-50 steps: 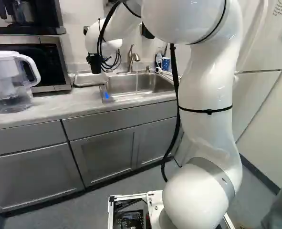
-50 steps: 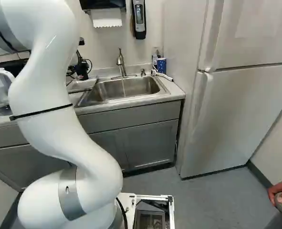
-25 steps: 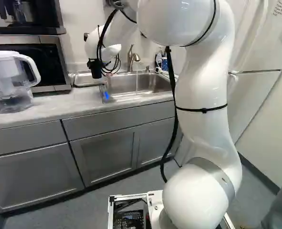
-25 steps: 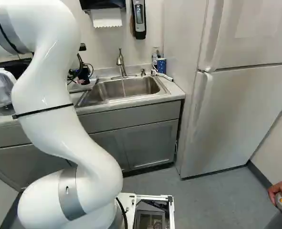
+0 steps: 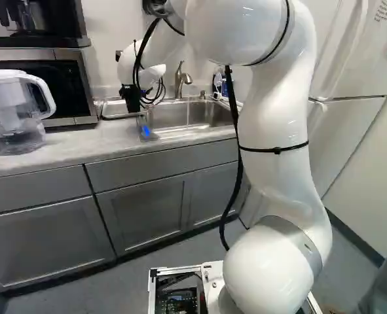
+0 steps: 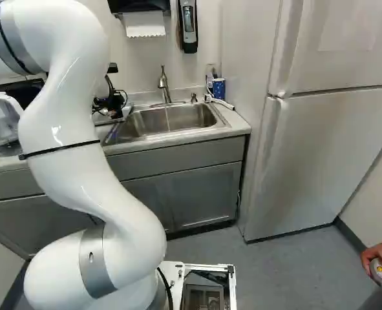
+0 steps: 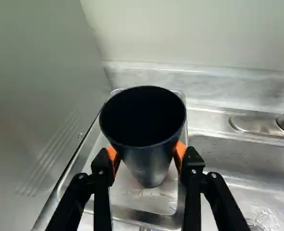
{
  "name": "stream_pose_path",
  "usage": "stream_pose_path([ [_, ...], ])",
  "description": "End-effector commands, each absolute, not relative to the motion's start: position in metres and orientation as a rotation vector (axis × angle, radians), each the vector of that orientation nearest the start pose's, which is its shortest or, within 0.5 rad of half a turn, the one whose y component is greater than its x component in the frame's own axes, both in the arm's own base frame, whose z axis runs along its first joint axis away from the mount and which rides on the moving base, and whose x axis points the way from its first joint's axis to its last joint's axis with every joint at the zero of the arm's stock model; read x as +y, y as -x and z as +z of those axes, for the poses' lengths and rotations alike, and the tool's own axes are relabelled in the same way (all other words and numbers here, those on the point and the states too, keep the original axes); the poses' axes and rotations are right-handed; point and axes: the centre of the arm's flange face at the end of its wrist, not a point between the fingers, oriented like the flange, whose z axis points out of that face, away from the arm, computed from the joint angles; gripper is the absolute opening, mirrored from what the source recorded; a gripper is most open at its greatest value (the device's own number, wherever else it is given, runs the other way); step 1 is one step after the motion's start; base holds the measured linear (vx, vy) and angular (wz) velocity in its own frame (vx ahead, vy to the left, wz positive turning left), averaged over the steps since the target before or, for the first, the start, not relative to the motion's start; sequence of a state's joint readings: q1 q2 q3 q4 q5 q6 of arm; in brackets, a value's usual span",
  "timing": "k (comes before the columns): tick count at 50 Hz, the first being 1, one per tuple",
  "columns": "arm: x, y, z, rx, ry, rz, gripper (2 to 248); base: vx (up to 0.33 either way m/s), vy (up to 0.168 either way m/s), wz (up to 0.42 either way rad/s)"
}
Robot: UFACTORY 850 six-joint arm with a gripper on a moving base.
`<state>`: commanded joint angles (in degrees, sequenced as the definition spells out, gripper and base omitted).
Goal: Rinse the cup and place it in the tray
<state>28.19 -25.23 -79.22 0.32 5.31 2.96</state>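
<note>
Just left of the sink [image 6: 148, 123], the gripper [image 5: 131, 98] pinches a dark cup [image 7: 149, 161] between its orange pads [image 7: 181, 153], the cup's round mouth facing the wrist camera. The cup is over the tray [image 7: 146, 217] beside the sink; whether they touch cannot be told. A thin stream of water [image 5: 188, 116] falls from the faucet [image 6: 164, 82] behind the sink. Farther left of the sink, a clear pitcher [image 5: 13, 124] sits on the counter [image 5: 75, 145]; right of the sink stands a fridge [image 6: 313, 148].

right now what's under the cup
The tray, with its rim and some floor showing around the dark cup. The spot directly beneath is covered, so I can't tell whether the cup's base touches it.
</note>
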Motion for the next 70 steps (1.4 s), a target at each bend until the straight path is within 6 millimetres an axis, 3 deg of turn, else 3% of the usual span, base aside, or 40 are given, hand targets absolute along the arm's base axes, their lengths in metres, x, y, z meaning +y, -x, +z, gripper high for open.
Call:
stream_pose_path([
  [3,0.32,-0.596,0.542,-0.543,2.46,-1.381,148,0.0,0.0,0.0],
  [4,0.32,-0.596,0.542,-0.543,2.46,-1.381,182,0.0,0.0,0.0],
  [9,0.32,-0.596,0.542,-0.543,2.46,-1.381,182,0.0,0.0,0.0],
  [10,0.32,-0.596,0.542,-0.543,2.46,-1.381,217,0.0,0.0,0.0],
  [14,0.32,-0.596,0.542,-0.543,2.46,-1.381,217,0.0,0.0,0.0],
  [15,0.32,-0.596,0.542,-0.543,2.46,-1.381,247,0.0,0.0,0.0],
  [32,0.319,-0.596,0.545,-0.542,2.456,-1.385,247,0.0,0.0,0.0],
  [70,0.316,-0.589,0.588,-0.529,2.395,-1.462,247,0.0,0.0,0.0],
])
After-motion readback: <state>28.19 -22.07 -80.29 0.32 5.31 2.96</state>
